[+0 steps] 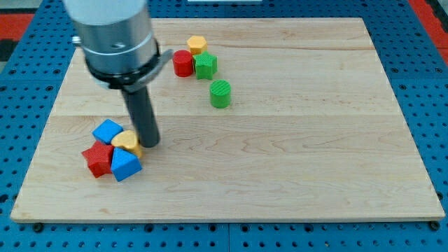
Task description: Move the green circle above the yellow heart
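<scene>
The green circle [220, 93] stands alone on the wooden board, about midway across toward the view's top. The yellow heart [127, 142] lies at the view's lower left, wedged in a cluster between a blue block [107, 131], a red block [98, 159] and another blue block [125, 164]. My tip [149, 143] rests on the board just right of the yellow heart, touching or nearly touching it. The tip is far to the lower left of the green circle.
A second cluster sits near the view's top: a yellow block [197, 45], a red block [183, 63] and a green block [205, 66]. The arm's grey body [115, 35] hangs over the upper left of the board [315, 154].
</scene>
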`<move>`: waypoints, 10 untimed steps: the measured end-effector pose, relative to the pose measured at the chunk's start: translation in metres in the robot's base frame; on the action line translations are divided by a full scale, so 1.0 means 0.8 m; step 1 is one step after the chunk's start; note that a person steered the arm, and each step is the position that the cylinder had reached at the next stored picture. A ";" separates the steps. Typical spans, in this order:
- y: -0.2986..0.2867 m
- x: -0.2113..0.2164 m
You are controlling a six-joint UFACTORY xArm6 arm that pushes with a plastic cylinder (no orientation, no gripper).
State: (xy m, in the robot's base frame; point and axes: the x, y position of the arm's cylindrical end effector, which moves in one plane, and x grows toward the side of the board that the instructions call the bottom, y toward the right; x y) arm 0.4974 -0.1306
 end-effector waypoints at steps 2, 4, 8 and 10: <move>0.223 -0.030; 0.247 -0.121; 0.026 -0.165; -0.026 -0.098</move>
State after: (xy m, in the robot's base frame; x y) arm 0.4194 -0.1515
